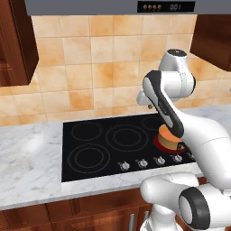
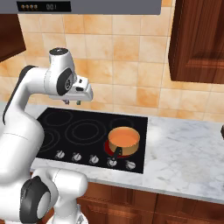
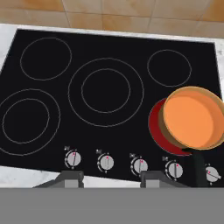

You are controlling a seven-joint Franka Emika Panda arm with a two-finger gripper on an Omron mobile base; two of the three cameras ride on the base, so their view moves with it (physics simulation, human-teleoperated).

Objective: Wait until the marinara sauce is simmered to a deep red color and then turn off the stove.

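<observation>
The stove (image 3: 131,43) is a black glass cooktop with grey burner rings and a row of knobs (image 3: 140,165) along its front. A small copper pot (image 2: 124,142) stands on the front right burner (image 3: 154,127), which glows red. The marinara sauce (image 3: 190,122) in it is a smooth orange disc, also seen in the right base view (image 2: 123,136). The pot's dark handle (image 3: 199,168) points toward the knobs. My gripper (image 3: 112,178) hovers high above the cooktop's front edge, open, with nothing between its fingers. From the right base view the gripper (image 2: 72,103) hangs left of the pot, well above the glass.
Marble counter (image 2: 183,153) flanks the cooktop on both sides. A grey range hood (image 1: 113,6) hangs overhead, and dark wooden cabinets (image 2: 197,39) are mounted on the tiled wall. In the left base view my arm partly covers the pot (image 1: 168,139).
</observation>
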